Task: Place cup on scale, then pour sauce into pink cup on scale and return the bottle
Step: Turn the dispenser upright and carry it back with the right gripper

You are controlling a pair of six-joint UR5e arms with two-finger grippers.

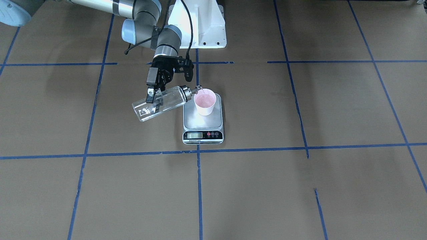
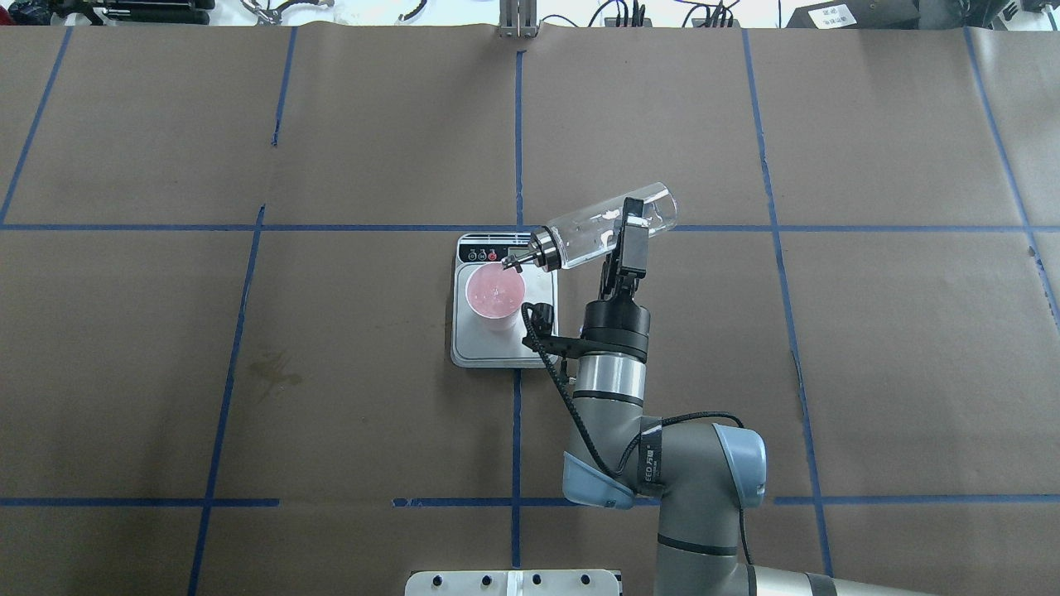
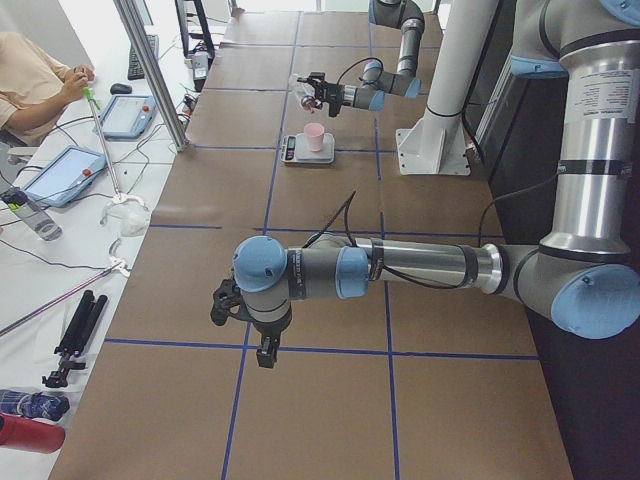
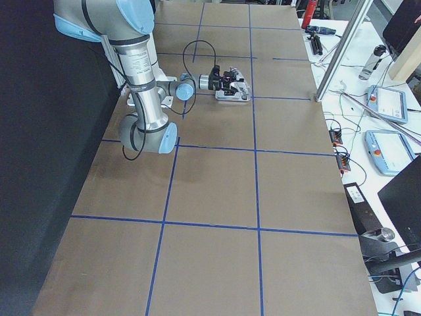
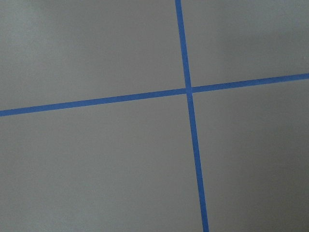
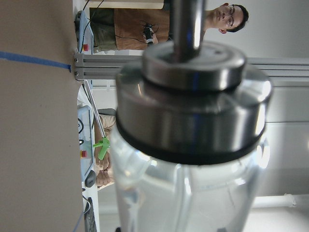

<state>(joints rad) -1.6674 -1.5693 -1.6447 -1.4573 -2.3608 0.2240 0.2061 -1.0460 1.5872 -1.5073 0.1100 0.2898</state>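
Most of what you see is the table [image 2: 869, 372], flat brown paper ruled into squares by blue tape, matte enough to make glass and steel easy to pick out. Your right arm [image 2: 613, 389] reaches forward from the base so that its gripper [image 2: 625, 225] comes at the work from the side. The left gripper [image 3: 265, 352] hangs far off over bare paper, out of the pour, and I cannot tell whether its jaws are apart or together. The scale [image 2: 497, 352], a rounded-square slab with a brushed steel-grey platform and a black display strip, sits flat near the table's centre. Your right jaws are clamped across the body of the bottle [image 2: 596, 228] – smooth clear glass, a plain cylinder, held in the air and tipped neck-down toward the scale. The cup [image 2: 495, 291], pale pink and tapered, stands upright on the platform so its fill can be weighed. Its polished metal pourer cap [image 2: 542, 247] puts the thin spout just over the cup's round rim – I judge the pour is under way, though the colourless sauce is hard to see.
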